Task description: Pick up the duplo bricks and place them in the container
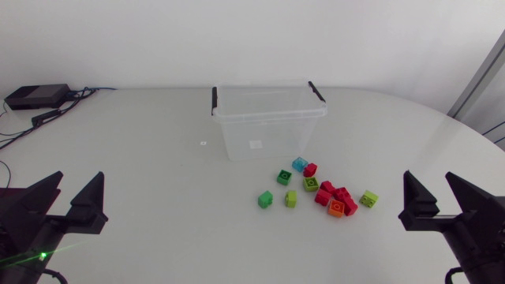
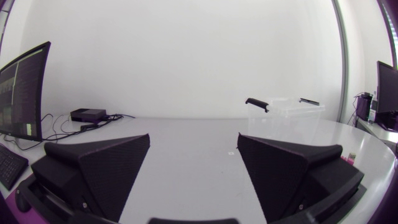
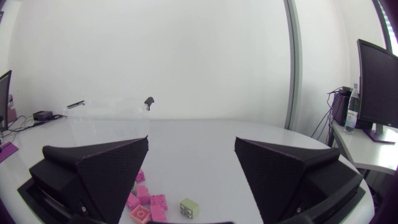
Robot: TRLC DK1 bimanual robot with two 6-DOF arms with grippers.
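Clustered bricks [image 1: 331, 195] (count unclear) near clear container [image 1: 268, 132].

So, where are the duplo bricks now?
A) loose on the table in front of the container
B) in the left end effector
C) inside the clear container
A: the bricks lie scattered on the table just in front of the container, which holds none.

Pale rounded table [image 1: 142, 158], evenly lit, black box [image 1: 35, 96] at corner
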